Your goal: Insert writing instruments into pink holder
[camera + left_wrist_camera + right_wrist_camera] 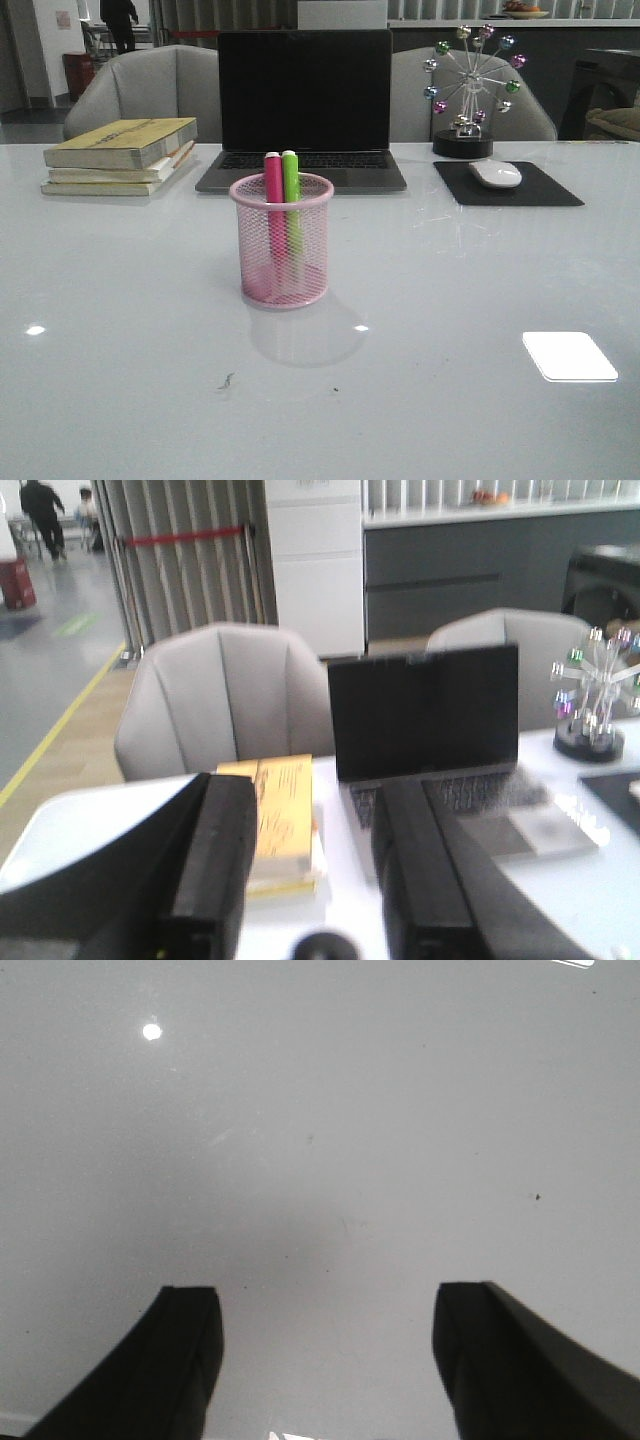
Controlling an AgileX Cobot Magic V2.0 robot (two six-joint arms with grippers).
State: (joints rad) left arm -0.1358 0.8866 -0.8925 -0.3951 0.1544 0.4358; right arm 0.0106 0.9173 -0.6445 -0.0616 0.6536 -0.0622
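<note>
Two markers, the pink marker (pixel 273 195) and the green marker (pixel 291 195), are standing upright side by side in the pink holder (pixel 281 240) on the white table (pixel 450 300) (laptop (pixel 304 105) just behind). I am holding my left gripper (pixel 315 880) and right gripper (pixel 325 1360) spread apart, grasping nothing.

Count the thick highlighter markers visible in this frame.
2: a hot pink marker and a bright green marker, standing side by side inside the pink wire-mesh cup. None visible elsewhere.

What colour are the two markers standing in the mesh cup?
One hot pink marker, one bright green marker, both in the pink holder. Front view shows it best.
</note>
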